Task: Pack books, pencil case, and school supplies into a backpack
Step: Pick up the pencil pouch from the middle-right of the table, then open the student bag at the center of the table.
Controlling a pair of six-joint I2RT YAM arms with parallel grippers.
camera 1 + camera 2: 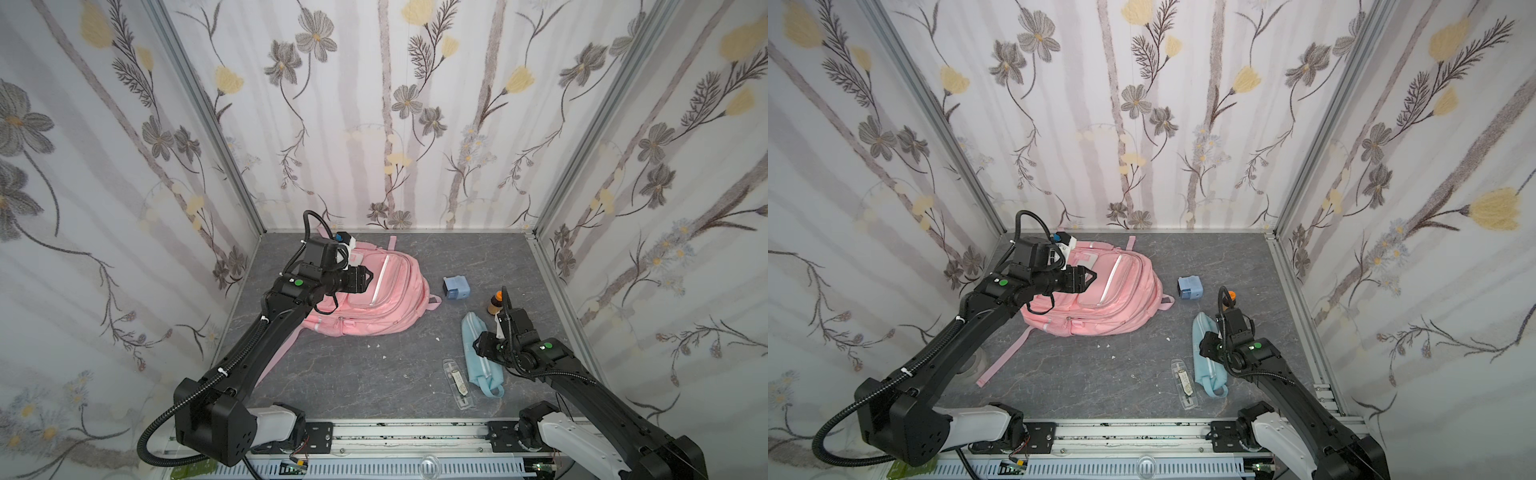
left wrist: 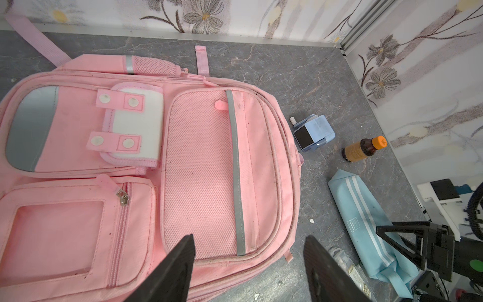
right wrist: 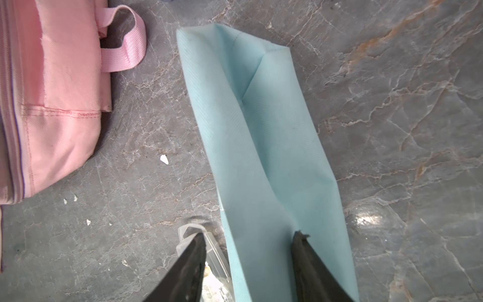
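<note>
Two arms share a grey bench [image 1: 365, 374] as packing turns to the pencil case [image 3: 261, 130]. The long pale-blue pouch lies flat on the robot's right side, just beside the narrow clear case [image 1: 457, 382] and apart from the pink backpack [image 1: 374, 299]. The right claw [image 3: 251, 234] is down over the pouch, its jaws apart and set one to either side across the narrow width. A gap shows between one finger and the fabric, so no firm pinch is evident. The left claw [image 2: 249, 236] hovers above the backpack's front pockets, jaws apart and empty. The pouch looks light and limp: its creased fabric would likely sag at both ends when lifted, and the smooth weave may slip. A hold across the middle, as lined up here, seems sounder than one on the end loop. The backpack, soft and lying front-up with its zips seemingly closed, would probably need holding open. No books are in view.
</note>
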